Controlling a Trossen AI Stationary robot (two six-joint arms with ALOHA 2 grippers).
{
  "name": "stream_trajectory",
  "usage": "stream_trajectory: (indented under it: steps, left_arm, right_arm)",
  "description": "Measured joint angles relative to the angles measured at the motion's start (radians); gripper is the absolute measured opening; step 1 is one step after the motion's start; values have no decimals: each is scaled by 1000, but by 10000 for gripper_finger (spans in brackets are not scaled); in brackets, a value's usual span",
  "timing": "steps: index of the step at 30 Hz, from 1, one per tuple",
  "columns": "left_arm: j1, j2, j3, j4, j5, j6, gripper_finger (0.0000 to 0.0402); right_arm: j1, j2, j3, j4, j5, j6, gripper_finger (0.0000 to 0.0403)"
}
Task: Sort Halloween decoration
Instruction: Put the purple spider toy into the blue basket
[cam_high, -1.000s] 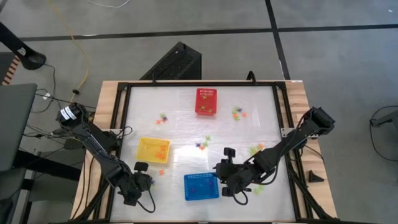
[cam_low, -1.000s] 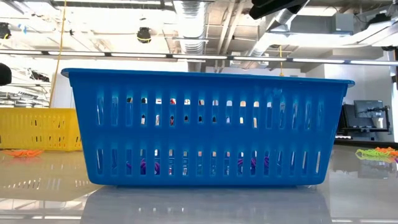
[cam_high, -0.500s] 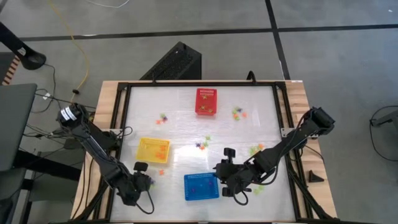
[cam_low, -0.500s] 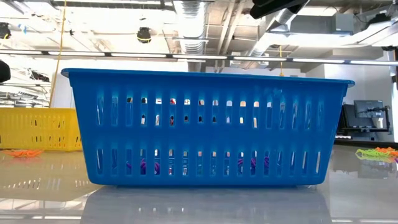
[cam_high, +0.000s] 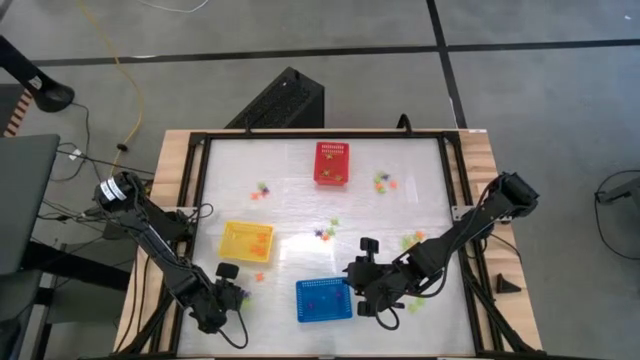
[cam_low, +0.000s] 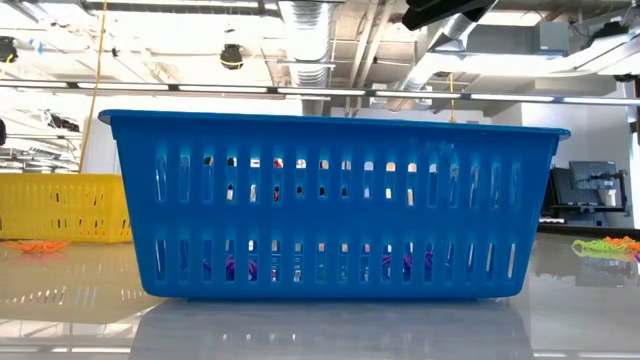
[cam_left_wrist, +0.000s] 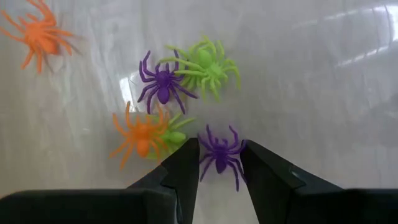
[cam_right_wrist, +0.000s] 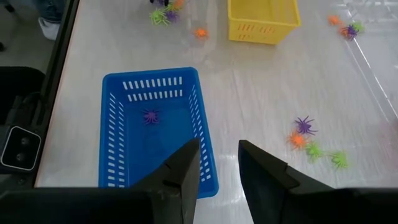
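The Halloween decoration is small plastic spiders lying flat on the white table. In the left wrist view, my left gripper (cam_left_wrist: 217, 143) is open and points steeply down at the near left (cam_high: 225, 296). One finger stands on each side of a purple spider (cam_left_wrist: 221, 154). Close by lie an orange spider (cam_left_wrist: 142, 135), a green spider (cam_left_wrist: 173, 134), another purple spider (cam_left_wrist: 161, 85) and a bigger green spider (cam_left_wrist: 202, 63). My right gripper (cam_right_wrist: 219, 146) hangs open and holds nothing beside the blue basket (cam_high: 323, 299), which has two purple spiders (cam_right_wrist: 150, 116) inside. My left gripper comes at the purple spider from above, pointing down, with the spider's body (cam_left_wrist: 221, 163) in the gap between the two fingers. The spider lies flat on the table. I cannot tell whether the fingers touch its legs.
A yellow basket (cam_high: 246, 242) stands left of centre and a red basket (cam_high: 332, 163) at the far middle. More spiders lie scattered near the centre (cam_high: 322, 233), at the far right (cam_high: 382, 182) and by the right arm (cam_high: 410, 241). A black frame (cam_high: 200, 140) rims the table.
My left gripper has sunk a little toward the spiders at the table's near left. Nothing else has moved.
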Motion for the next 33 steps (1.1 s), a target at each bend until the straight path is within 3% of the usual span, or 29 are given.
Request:
stream_trajectory:
  steps: [10, 19, 25, 30, 33]
  left_arm:
    - [1, -4, 2, 1, -5, -5, 11]
    - [5, -51, 70, -47, -9, 40, 2]
    - [17, -129, 89, -38, -115, 80, 1]
    - [87, -152, 89, 198, -302, 289, 1]
    - [172, -131, 91, 451, -273, 460, 0]
  right_arm:
    - [0, 0, 0, 0, 0, 0, 141]
    - [0, 0, 0, 2, 0, 7, 141]
    - [0, 0, 0, 2, 0, 7, 141]
    - [0, 0, 0, 3, 0, 3, 141]
    - [-1, 0, 0, 3, 0, 3, 141]
